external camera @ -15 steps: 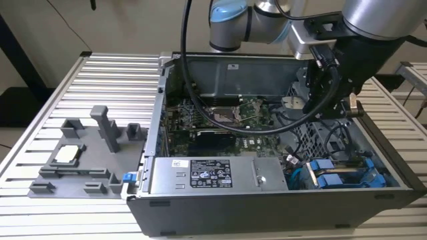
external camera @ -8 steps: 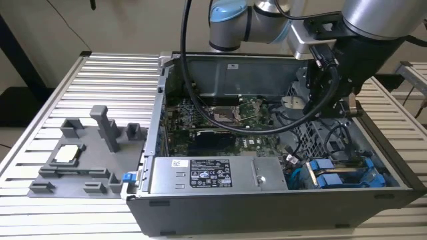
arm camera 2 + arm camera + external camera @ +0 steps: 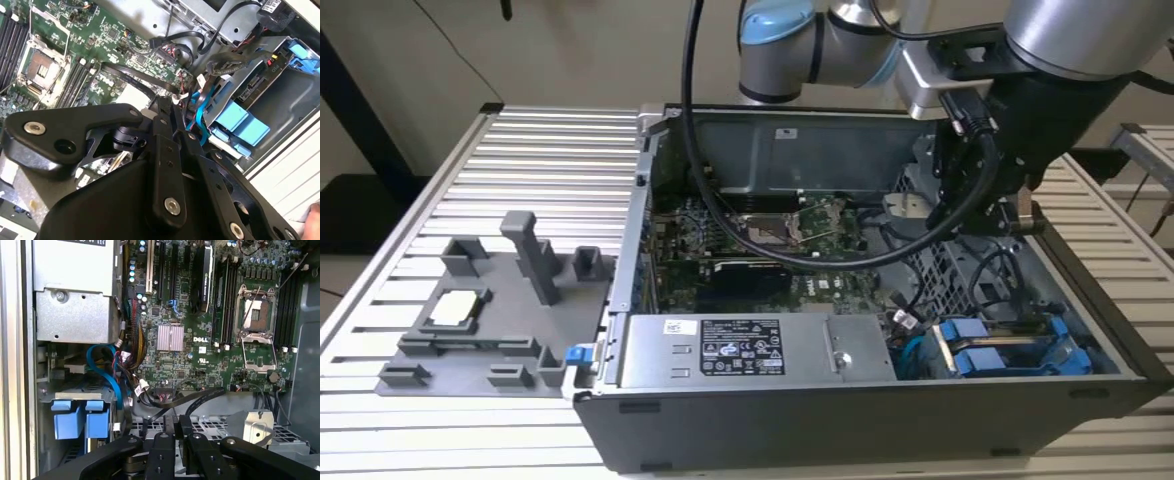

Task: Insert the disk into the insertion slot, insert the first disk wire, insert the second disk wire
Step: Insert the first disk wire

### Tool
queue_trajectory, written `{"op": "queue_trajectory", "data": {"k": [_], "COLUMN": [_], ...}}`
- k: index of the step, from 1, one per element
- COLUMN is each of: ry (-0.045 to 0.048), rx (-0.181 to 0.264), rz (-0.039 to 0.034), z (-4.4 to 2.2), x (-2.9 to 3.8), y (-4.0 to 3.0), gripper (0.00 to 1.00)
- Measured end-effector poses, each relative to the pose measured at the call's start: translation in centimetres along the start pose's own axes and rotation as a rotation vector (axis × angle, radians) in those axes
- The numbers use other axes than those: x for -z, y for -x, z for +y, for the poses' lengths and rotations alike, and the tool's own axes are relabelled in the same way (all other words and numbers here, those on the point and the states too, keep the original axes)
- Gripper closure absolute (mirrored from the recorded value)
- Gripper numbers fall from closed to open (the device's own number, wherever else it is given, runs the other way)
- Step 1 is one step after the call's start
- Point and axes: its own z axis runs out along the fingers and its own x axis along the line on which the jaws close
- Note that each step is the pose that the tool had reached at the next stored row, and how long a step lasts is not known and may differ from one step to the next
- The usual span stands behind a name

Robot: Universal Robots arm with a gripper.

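Disk (image 3: 983,358) sits in the insertion slot (image 3: 75,399) at the case corner on the exterior view's right, just beside the power-supply box (image 3: 720,350). You see only its blue frame tabs facing up out of the dark cage, so by my reading the seating step is done. Blue ribbon wire (image 3: 107,375) loops loose from the bundle next to the cage; you cannot tell whether its end is plugged into the disk. Gripper (image 3: 177,432) hangs inside the open case over the perforated metal floor, between the cage and the motherboard (image 3: 200,340), near the wires but apart from the disk. Its fingers are drawn together; whether anything thin is pinched between them you cannot tell. That stance looks suited to working among the cables rather than carrying the drive. Grey fixture tray (image 3: 480,300) lies on the slatted table, well apart.
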Motion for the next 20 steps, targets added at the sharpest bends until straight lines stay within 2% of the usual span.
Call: {"op": "queue_trajectory", "data": {"k": [5, 9, 14, 20], "ry": [0.0002, 0.0017, 0.0085, 0.0200], "rx": [0.000, 0.000, -0.001, -0.002], "rz": [0.0015, 0.0087, 0.0157, 0.0308], "z": [-0.02, -0.39, -1.17, -1.77], "x": [-0.03, -0.21, -0.40, -0.37], "y": [-0.04, -0.39, -1.15, -2.36], "gripper": [0.84, 0.84, 0.84, 0.84]}}
